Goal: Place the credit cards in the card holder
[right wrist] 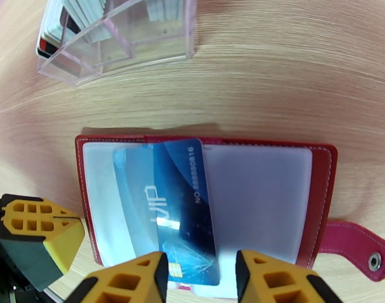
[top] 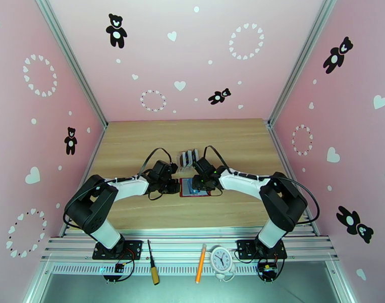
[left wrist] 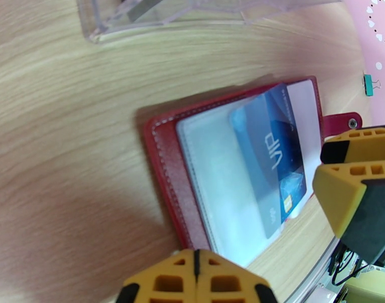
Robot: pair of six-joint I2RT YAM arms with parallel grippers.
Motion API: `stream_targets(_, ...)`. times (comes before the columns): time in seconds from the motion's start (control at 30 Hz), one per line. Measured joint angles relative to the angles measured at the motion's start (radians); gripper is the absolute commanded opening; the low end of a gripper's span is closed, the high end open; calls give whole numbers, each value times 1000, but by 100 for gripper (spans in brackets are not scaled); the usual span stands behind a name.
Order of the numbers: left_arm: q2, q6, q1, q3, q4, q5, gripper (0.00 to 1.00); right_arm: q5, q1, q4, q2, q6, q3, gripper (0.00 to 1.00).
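Blue VIP card (right wrist: 184, 198) sits skewed on the open card holder (right wrist: 323, 198). Its left part is under the frosted sleeve, the right part is bare, and the near end stops short of the holder's near edge.

Handling, as we judge it:
- The card is light, thin and slick. It is stiff along its length but bows if squeezed hard.
- The sleeve probably drags on it, so it needs a straight push. Skewed like this it will likely jam at a corner.
- Best hold is a face-to-face pinch on the bare near end, clear of the sleeve mouth.
- The holder is light and soft, so it will slide or flop shut unless pinned.

Right end effector (right wrist: 201, 266) has its jaws partly apart, astride the card's near end. There is a gap on the right side, so we read it as not gripping.

Left end effector (left wrist: 195, 268) is fully closed with nothing in it, at the holder's left edge. We can't tell whether it touches or presses.

Snap tab (right wrist: 359, 243) lies flat to the right.

Clear rack (right wrist: 116, 31) stands just far of the holder, apart from it, with the other cards (right wrist: 56, 31) in its slots. Everything sits mid-bench (right wrist: 293, 71), between the two arms.
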Motion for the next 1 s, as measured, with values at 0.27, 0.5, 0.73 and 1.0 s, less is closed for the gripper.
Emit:
stream_targets(0.27,10,0,0,0,0,0,5,-1,0,-12,49,-16,36,42)
stream_targets(0.5,25,0,0,7,-1,0,5,-6,0,-13,68,-21,48,42)
stream_targets(0.73,41,0,0,19,-5,0,5,-13,10,-14,79,-22,61,42)
stream_targets(1.0,44,0,0,23,-7,0,5,-15,35,-14,88,-21,80,43)
